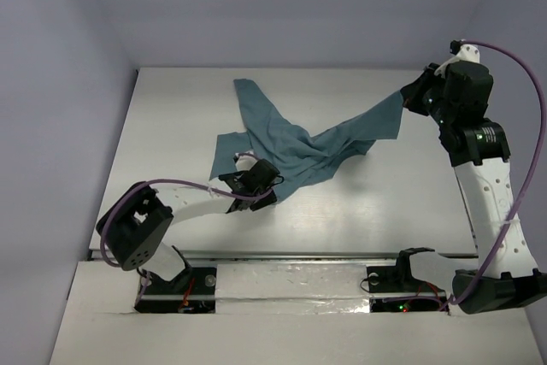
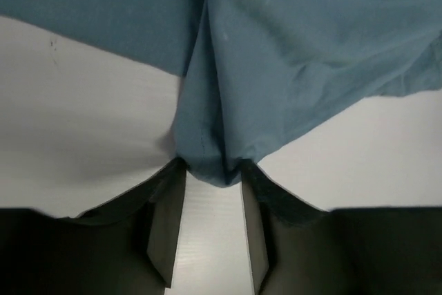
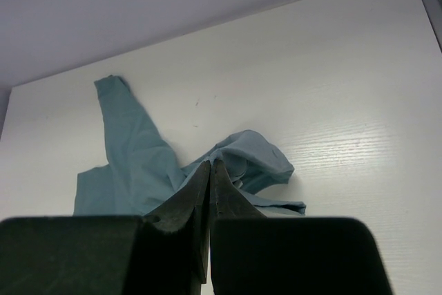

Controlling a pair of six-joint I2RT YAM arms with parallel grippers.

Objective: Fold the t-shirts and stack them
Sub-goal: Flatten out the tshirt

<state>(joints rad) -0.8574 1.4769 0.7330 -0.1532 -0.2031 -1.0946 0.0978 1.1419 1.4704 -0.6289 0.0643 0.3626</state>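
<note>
The teal t-shirt [image 1: 291,147] lies crumpled across the middle of the white table [image 1: 171,117], with one part stretched up and to the right. My right gripper [image 1: 412,98] is shut on that stretched edge at the far right and holds it above the table. In the right wrist view its jaws [image 3: 209,162] are pressed together, with the t-shirt [image 3: 135,157] hanging below them. My left gripper [image 1: 263,180] sits at the shirt's near edge. In the left wrist view a bunched fold of the t-shirt [image 2: 297,46] is pinched between the tips of my left gripper [image 2: 213,168].
Lilac walls enclose the table at the back and both sides. A metal rail [image 1: 282,256] runs along the near edge in front of the arm bases. Bare table surface shows to the left of and in front of the shirt.
</note>
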